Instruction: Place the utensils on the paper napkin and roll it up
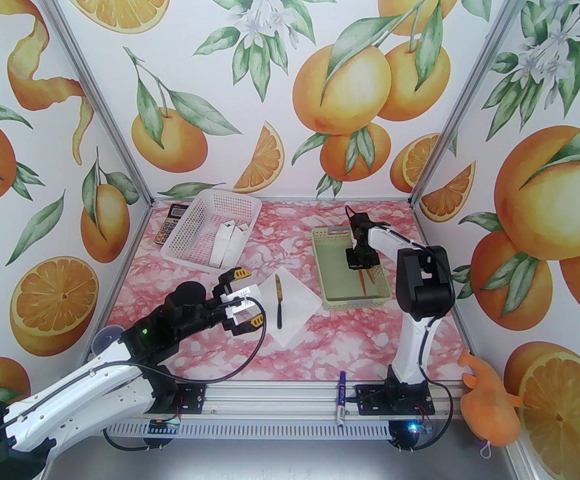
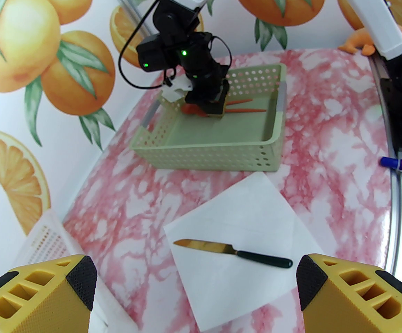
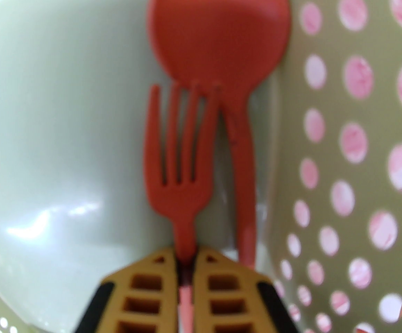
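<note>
Two orange-red pieces, fork [image 3: 180, 158] and spoon [image 3: 218, 36], lie touching inside green basket [image 3: 65, 116]. Right gripper [image 3: 186, 265] pinches fork's handle. Plastic looks light, stiff, slick; mid-handle hold seems safest. Left gripper [image 2: 197, 278] gapes wide, well outside basket.

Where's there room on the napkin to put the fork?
The napkin is bare on its right half, between the knife and the green basket. The pink table between napkin and marker is free too. Crowded: left of the knife, where the open left claw hovers by the napkin's edge.
</note>
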Robot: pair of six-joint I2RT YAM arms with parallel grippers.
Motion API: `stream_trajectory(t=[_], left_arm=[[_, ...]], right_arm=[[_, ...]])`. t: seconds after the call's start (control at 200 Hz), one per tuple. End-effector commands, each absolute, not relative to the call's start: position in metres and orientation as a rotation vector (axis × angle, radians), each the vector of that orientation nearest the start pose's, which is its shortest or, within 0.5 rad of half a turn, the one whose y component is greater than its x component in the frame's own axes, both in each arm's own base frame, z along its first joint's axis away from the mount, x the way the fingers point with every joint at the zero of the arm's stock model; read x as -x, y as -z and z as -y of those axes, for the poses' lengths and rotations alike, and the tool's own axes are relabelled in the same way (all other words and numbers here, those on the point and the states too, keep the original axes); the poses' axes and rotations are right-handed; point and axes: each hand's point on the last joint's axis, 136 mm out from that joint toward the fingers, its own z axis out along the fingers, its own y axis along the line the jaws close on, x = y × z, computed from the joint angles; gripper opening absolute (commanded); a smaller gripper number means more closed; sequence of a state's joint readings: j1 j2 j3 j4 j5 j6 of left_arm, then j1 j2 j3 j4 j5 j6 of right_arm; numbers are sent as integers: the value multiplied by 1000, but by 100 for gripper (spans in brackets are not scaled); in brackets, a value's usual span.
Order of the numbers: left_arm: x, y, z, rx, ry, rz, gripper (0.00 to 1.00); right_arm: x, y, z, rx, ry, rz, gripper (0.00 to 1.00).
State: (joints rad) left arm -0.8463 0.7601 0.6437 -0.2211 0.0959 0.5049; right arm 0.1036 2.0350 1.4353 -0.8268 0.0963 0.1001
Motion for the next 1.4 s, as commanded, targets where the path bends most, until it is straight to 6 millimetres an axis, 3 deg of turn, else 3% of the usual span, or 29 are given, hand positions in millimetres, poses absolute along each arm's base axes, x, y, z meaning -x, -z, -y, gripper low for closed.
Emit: stream_trajectory(t=[0.0,0.535,0.78,1.076,1.396], left_arm=[[-192,-241,242,-1271,312,-1458,100],[-194,-243,242,-1247,309,-1441,100],[-199,-244,239,-1202,286,-1434,100],[-202,-241,239,-1206,257,-1414,100],[-196,-236,245,-1251,283,-1377,100]], right_arm=[[-405,-31,-39,-20,24,-2973,5],[-398,-98,-42,-107,-51,-2795,6],[-392,-136,-53,-137,-147,-2677,6],[-376,-182,-74,-120,-251,-2566,6],[-352,-210,-127,-50,-412,-2504,6]])
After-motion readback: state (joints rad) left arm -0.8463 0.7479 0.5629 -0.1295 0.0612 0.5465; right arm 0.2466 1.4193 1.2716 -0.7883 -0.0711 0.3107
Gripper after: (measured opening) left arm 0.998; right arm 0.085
